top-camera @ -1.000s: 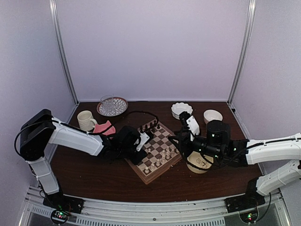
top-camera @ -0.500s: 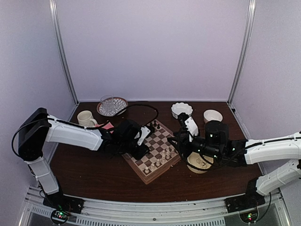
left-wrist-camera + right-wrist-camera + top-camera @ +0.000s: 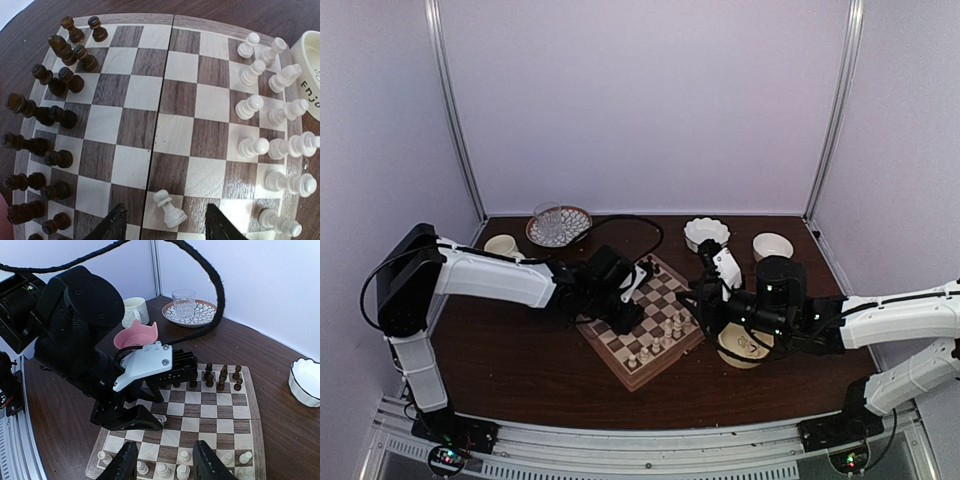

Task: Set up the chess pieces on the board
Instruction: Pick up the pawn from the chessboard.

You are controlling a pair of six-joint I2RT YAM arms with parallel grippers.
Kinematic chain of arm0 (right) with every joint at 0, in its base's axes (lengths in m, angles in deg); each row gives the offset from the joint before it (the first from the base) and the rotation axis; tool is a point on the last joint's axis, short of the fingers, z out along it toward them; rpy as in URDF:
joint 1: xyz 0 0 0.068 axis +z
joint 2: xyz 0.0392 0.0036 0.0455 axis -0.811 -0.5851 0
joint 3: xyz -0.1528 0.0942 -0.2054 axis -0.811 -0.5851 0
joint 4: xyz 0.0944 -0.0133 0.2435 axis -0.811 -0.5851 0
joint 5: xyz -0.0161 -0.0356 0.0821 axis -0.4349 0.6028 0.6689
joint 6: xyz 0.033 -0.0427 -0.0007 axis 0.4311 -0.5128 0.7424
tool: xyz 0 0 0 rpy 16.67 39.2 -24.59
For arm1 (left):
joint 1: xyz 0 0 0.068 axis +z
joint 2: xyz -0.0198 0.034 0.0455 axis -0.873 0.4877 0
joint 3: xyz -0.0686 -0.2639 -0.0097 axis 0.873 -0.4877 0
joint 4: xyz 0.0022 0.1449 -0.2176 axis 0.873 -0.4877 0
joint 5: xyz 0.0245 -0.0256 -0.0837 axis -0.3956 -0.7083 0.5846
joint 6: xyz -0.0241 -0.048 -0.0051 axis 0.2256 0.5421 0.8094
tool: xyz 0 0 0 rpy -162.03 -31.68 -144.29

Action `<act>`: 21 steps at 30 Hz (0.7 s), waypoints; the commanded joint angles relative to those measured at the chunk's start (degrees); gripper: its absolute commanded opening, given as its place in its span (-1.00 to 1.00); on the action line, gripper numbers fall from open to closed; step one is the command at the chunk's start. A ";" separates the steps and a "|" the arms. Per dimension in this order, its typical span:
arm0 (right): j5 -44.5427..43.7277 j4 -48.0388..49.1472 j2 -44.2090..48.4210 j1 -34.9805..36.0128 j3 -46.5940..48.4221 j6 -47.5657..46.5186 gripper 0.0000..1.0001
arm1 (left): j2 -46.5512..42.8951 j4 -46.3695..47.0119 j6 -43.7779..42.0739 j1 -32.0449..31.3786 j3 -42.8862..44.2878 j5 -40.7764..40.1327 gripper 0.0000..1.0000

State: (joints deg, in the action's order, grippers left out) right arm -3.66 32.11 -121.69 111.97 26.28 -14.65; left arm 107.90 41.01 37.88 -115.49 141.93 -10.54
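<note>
**A:** Start at the left. What's set?

**B:** The dark pieces fill two ranks along the left edge of the board. That side looks complete.

**A:** And the left tool?

**B:** The left tool hovers over the middle of the board with its jaws apart. One cream pawn sits between them and touches neither, as far as I can see. It looks tipped or leaning, I cannot tell which, on a middle square short of its own ranks.

**A:** Further right?

**B:** The cream-white chess pieces stand in two ranks by the right edge, just beside a bowl on the worktop. The back rank looks nearly full. The front one has empty squares toward the near end.

**A:** The right tool?

**B:** The right tool hangs over the white end of the board, jaws apart, with nothing between them.

**A:** So how far along?

**B:** Well past halfway, I'd judge. What's left is to stand the stray pawn in the front rank and fill the remaining gaps.
</note>
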 commanded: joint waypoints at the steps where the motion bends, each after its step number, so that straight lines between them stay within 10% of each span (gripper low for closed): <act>1: 0.22 0.59 1.48 -0.03 0.75 0.03 -0.20 | 2.65 -4.32 3.39 0.36 5.02 -1.58 0.05; 21: -0.39 0.76 2.71 -0.03 0.12 -0.06 -0.20 | 7.14 -12.49 2.53 -0.46 10.01 -5.03 -0.20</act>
State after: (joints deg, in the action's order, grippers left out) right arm -3.72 32.15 -119.66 111.97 26.28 -14.68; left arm 114.10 30.01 40.66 -115.66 150.41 -13.58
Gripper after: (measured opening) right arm 0.400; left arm 0.423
